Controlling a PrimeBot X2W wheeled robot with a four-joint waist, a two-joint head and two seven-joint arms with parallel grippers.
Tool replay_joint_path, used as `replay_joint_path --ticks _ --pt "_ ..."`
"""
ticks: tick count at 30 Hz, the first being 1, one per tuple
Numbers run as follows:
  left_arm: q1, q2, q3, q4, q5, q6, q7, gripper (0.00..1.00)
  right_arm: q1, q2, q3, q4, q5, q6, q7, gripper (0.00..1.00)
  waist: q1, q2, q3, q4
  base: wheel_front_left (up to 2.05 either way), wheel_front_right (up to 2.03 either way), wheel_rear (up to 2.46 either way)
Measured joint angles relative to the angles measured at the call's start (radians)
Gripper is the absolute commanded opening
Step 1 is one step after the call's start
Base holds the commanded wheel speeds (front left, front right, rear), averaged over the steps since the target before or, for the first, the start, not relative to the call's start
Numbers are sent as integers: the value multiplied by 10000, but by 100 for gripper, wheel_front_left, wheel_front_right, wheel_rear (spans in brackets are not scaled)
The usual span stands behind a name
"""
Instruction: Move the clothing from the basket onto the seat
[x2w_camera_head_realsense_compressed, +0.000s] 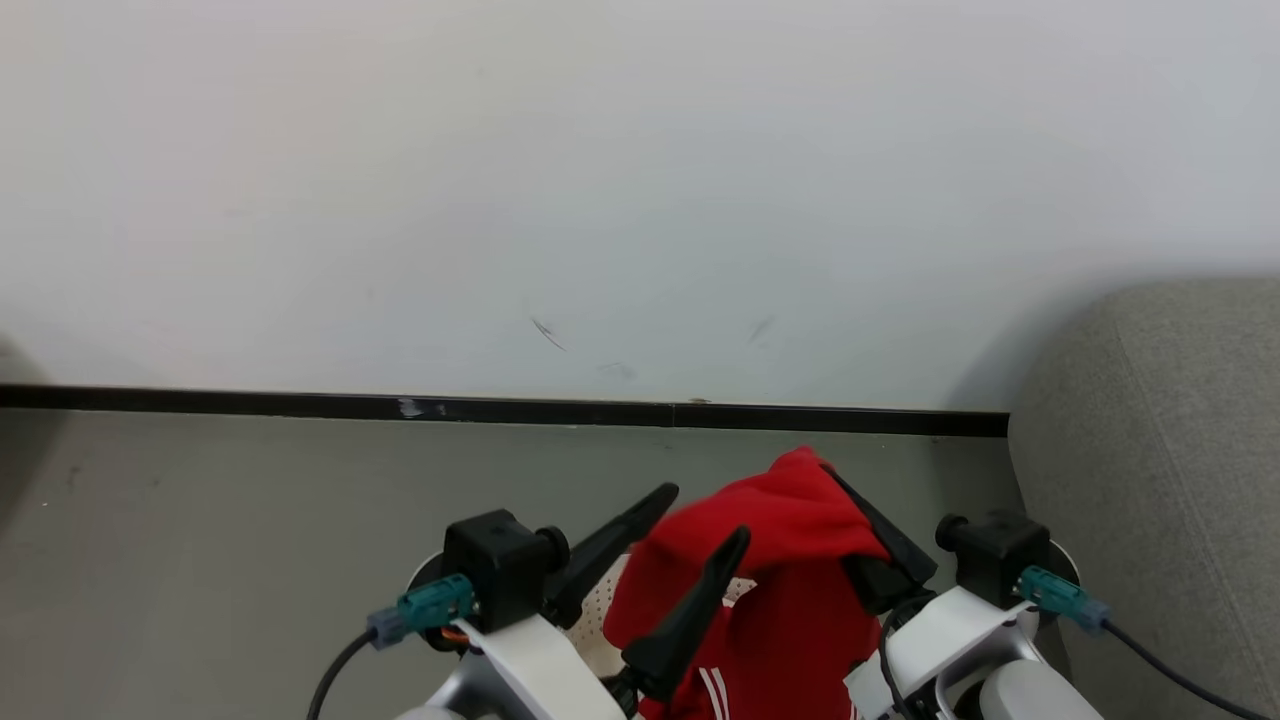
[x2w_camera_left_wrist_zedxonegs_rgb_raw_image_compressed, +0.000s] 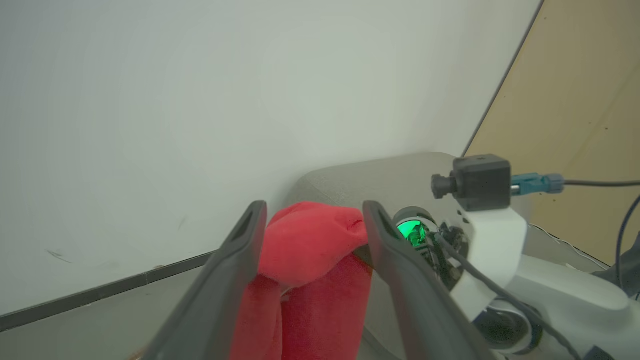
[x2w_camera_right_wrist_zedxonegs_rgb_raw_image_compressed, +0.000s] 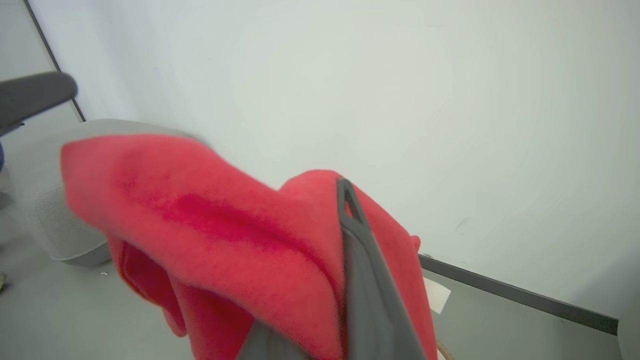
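Note:
The clothing (x2w_camera_head_realsense_compressed: 790, 560), bright red with white stripes low down, hangs lifted above the grey floor. My right gripper (x2w_camera_head_realsense_compressed: 822, 470) is shut on its top fold, and in the right wrist view the clothing (x2w_camera_right_wrist_zedxonegs_rgb_raw_image_compressed: 210, 225) drapes over that gripper (x2w_camera_right_wrist_zedxonegs_rgb_raw_image_compressed: 342, 200), hiding one finger. My left gripper (x2w_camera_head_realsense_compressed: 702, 513) stands open, its fingers on either side of the fabric. From the left wrist, the clothing (x2w_camera_left_wrist_zedxonegs_rgb_raw_image_compressed: 310, 245) sits between the spread fingers of the left gripper (x2w_camera_left_wrist_zedxonegs_rgb_raw_image_compressed: 312, 215). A perforated white patch of the basket (x2w_camera_head_realsense_compressed: 592, 612) shows under the arms. The seat (x2w_camera_head_realsense_compressed: 1150, 450), a grey sofa, stands to the right.
A white wall with a black baseboard (x2w_camera_head_realsense_compressed: 500, 408) runs across close ahead. Grey floor (x2w_camera_head_realsense_compressed: 200, 550) lies open to the left. The sofa's rounded end (x2w_camera_left_wrist_zedxonegs_rgb_raw_image_compressed: 380, 180) meets the wall, and a tan panel (x2w_camera_left_wrist_zedxonegs_rgb_raw_image_compressed: 575, 100) stands beyond it.

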Motion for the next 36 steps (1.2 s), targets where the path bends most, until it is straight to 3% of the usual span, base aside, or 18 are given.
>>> replay_joint_path --ticks 15,36 --pt "626 353 -351 165 96 -777 -673 100 236 23 -1041 -775 -690 0 0 0 0 0 68 -750 0 0 0" --pt "911 449 -301 493 104 -1312 -1313 100 1087 -82 -2341 -1544 -1429 0 0 0 0 0 168 -2184 0 0 0"
